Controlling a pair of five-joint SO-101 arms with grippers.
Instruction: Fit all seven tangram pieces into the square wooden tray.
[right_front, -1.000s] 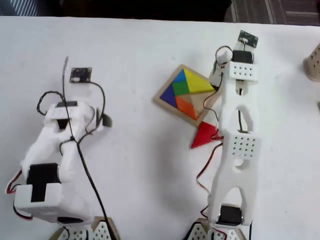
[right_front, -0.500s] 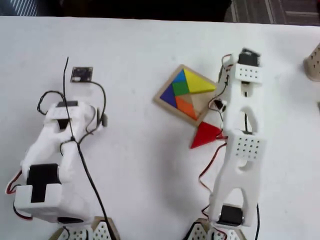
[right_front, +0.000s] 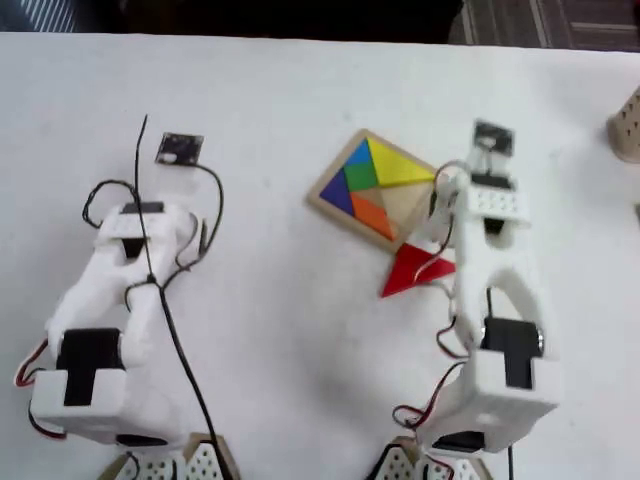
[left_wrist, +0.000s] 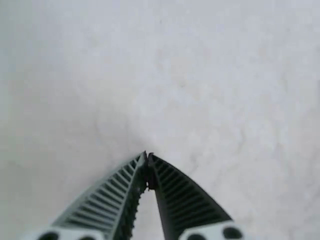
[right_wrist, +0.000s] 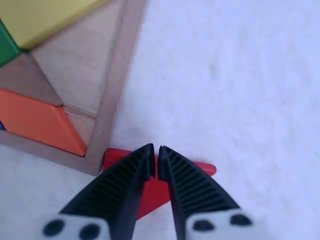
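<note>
The square wooden tray (right_front: 322, 196) lies turned like a diamond at mid-table. It holds yellow (right_front: 398, 165), green (right_front: 360, 178), blue (right_front: 338, 196) and orange (right_front: 372, 214) pieces, with bare wood (right_front: 412, 205) on the side nearest the right arm (right_front: 492, 290). A red triangle (right_front: 412, 272) lies on the table just outside the tray's near corner. In the right wrist view my right gripper (right_wrist: 155, 149) is shut and empty, hovering over the red triangle (right_wrist: 152, 189) beside the tray's corner (right_wrist: 96, 161). My left gripper (left_wrist: 147, 156) is shut over bare white table, far left of the tray.
A small dark circuit board (right_front: 180, 148) with a black cable lies beyond the left arm (right_front: 118, 265). A beige perforated object (right_front: 627, 125) stands at the right edge. The table's far edge runs along the top.
The right arm has folded back toward the near edge, bringing its gripper from beside the tray's right corner to over the red triangle. The left arm and the circuit board shifted slightly right.
</note>
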